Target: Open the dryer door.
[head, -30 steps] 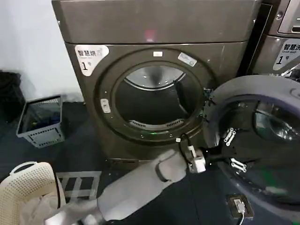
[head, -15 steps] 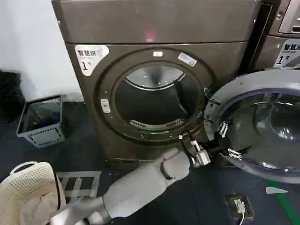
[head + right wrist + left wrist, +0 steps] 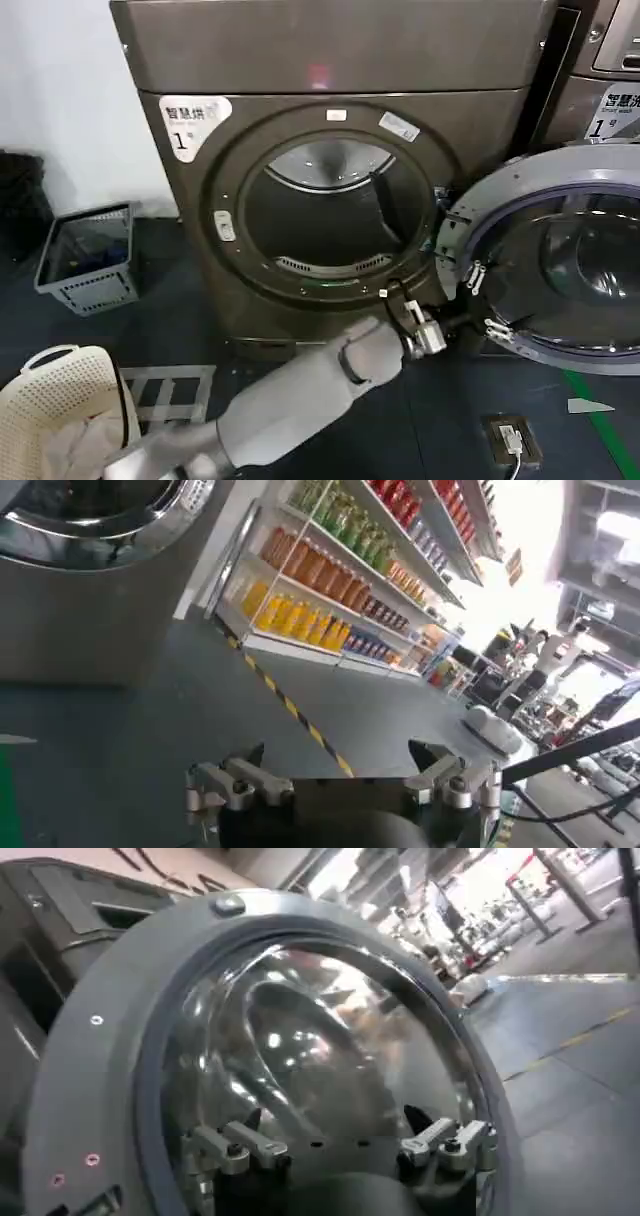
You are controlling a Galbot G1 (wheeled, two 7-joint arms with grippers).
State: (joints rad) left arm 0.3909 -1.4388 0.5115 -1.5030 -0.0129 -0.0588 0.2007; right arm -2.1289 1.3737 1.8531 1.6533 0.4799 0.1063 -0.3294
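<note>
Drum opening (image 3: 330, 215) stands clear at centre. Left arm reaches low across the floor, wrist bent; left gripper (image 3: 478, 300), fingers spread and holding nothing, sits against the inner face of the door (image 3: 560, 260), which hangs wide open to the right. Further swing judged rightward, away from the gripper.

The dryer (image 3: 330, 170) carries a white label (image 3: 192, 122) at about ten o'clock of its round opening, printed with Chinese characters 智慧烘 and "1号". The neighbouring machine (image 3: 600, 80) bears a similar label (image 3: 615, 112), "智慧洗" partly cut off, with "1号".
</note>
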